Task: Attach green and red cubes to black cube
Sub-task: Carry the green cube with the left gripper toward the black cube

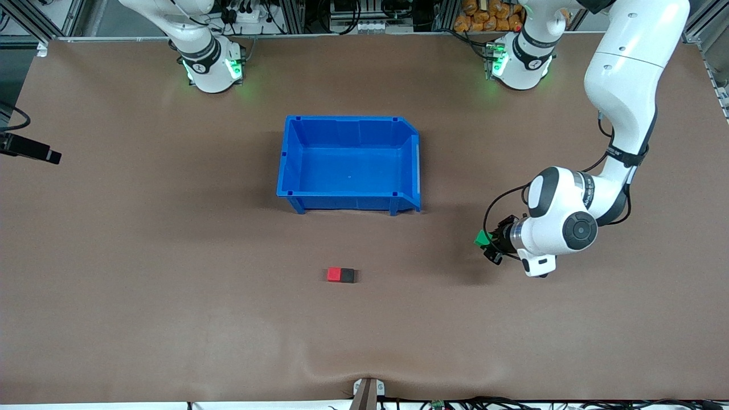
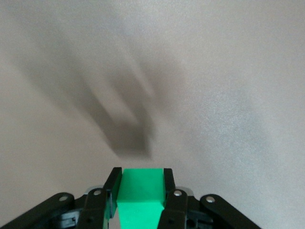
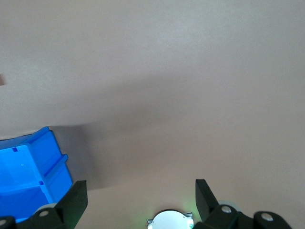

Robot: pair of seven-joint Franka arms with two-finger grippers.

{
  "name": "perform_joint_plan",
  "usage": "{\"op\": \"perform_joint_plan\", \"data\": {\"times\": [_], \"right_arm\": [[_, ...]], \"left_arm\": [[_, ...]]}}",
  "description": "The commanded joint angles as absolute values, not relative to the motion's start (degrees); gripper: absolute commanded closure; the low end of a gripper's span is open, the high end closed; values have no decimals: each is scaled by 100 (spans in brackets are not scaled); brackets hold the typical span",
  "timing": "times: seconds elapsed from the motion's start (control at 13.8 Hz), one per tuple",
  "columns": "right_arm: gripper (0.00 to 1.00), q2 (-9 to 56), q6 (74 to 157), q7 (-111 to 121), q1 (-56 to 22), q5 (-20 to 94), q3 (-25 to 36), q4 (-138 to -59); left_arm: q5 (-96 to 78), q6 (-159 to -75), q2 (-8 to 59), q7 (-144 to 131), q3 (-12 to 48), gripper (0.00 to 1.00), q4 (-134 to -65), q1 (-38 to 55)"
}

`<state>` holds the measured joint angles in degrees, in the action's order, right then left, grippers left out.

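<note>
- The left gripper (image 1: 488,244) hangs in the air over bare table toward the left arm's end, clenched on the green cube (image 1: 483,238).
- In the left wrist view the green cube (image 2: 141,193) sits between the two black fingers (image 2: 112,186), which press on its two sides; its top and front faces show.
- Below it in that view lies only brown table (image 2: 228,95) with a blurred dark shadow.
- The red cube (image 1: 334,275) and the black cube (image 1: 347,275) lie on the table, touching side by side; the red one is toward the right arm's end.
- This pair is nearer to the front camera than the blue bin (image 1: 348,165), and well apart from the green cube.
- The bin stands near the middle of the table.
- The right gripper (image 3: 141,194) waits up high, its fingers spread wide and holding nothing.
- The right wrist view shows a corner of the bin (image 3: 33,176), bare table and the arm's lit base (image 3: 169,220).
</note>
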<state>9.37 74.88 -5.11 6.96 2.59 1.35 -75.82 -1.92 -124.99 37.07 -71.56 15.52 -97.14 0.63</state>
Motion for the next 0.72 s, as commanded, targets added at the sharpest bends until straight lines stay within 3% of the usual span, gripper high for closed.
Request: {"op": "perform_joint_plan", "data": {"times": [0.0, 0.36, 0.65], "right_arm": [[0, 335, 7813, -439, 738, 132, 62, -8366], [0, -455, 8270, -431, 756, 114, 62, -9350], [0, -782, 8227, 278, 817, 105, 70, -9676]], "left_arm": [[-272, -12437, 3683, -7286, 1538, 96, -9659, 123], [-272, -12437, 3718, -7400, 1538, 97, -9642, 210], [-308, -12445, 3805, -7663, 1538, 97, -9519, 333]]}}
